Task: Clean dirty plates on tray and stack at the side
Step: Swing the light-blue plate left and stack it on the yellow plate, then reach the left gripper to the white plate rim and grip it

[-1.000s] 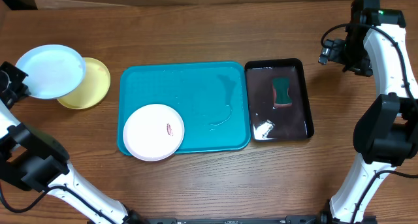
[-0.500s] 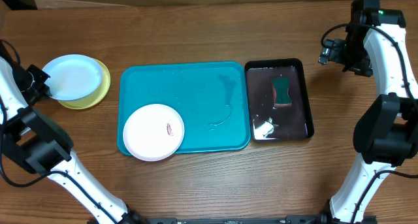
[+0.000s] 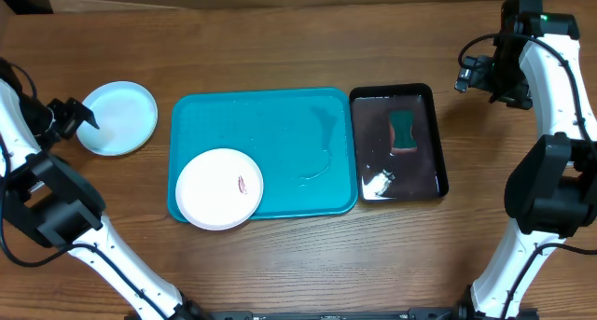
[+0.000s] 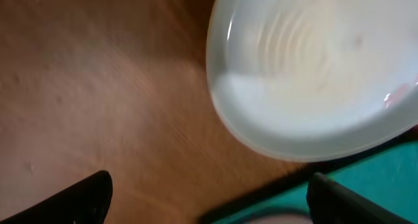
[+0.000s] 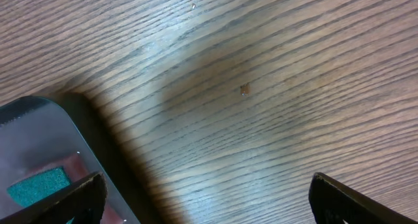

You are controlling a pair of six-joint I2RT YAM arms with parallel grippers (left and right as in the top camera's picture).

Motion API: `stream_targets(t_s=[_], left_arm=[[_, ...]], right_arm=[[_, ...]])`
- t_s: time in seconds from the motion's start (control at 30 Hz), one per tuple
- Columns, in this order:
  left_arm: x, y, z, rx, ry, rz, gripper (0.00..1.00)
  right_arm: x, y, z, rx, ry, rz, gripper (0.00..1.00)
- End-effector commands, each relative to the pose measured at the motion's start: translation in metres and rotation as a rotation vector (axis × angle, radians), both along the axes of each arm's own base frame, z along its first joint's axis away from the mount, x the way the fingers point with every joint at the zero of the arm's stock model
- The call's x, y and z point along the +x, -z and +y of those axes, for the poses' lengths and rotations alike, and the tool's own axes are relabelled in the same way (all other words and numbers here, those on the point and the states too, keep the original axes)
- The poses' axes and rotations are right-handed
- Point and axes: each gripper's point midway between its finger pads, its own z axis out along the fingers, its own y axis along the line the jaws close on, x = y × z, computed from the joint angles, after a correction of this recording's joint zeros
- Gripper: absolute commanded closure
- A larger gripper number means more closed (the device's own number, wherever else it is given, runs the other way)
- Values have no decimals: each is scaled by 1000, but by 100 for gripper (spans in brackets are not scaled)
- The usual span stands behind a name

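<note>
Overhead, the tray fills the middle of the frame, with the black tray touching its right edge and a green sponge lying inside that. Bare wooden table runs along the top, the bottom and the far right. The white plate sits in the tray's lower-left corner with its rim overhanging the tray's edge, a small red smear on its face. The light-blue plate lies flat on a yellow-green plate at the left of the frame, near the tray's left edge but apart from it.

The left gripper is at that plate's left rim with its jaws wide apart and nothing between them. In the left wrist view the plate lies beyond the fingertips; whether they touch the rim cannot be told. The right gripper hangs with its jaws spread and empty over bare table at the upper right.

A second ago the left gripper held the light-blue plate up and to the left of a yellow-green plate. Now the light-blue plate is released and covers it completely. The right arm has not moved.
</note>
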Motion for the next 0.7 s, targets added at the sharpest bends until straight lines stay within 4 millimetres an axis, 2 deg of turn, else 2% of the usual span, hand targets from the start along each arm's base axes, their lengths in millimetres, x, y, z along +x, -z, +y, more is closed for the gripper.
stream_targets(t_s=[0.0, 0.03, 0.07, 0.1, 0.23, 0.37, 0.5, 0.6, 0.67], left_arm=[[-1, -42, -22, -31, 41, -64, 8], [-4, -50, -28, -40, 57, -68, 9], [-1, -61, -36, -43, 105, -105, 16], [0, -70, -44, -42, 125, -128, 18], [-7, -111, -82, 34, 219, -166, 17], [-26, -138, -122, 133, 304, -161, 16], [-49, -143, -154, 219, 382, -124, 14], [-70, -131, -171, 252, 435, -81, 14], [-81, -115, -180, 246, 455, -61, 14]], right_arm=[[0, -7, 1, -3, 2, -18, 0], [0, -7, 1, -3, 2, -18, 0], [0, -7, 1, -2, 2, -18, 0], [0, -7, 1, -3, 2, -18, 0], [0, -7, 1, -2, 2, -18, 0], [0, -7, 1, -3, 2, -18, 0], [0, -7, 1, -3, 2, -18, 0], [0, -7, 1, -3, 2, -18, 0], [0, -7, 1, -3, 2, -18, 0]])
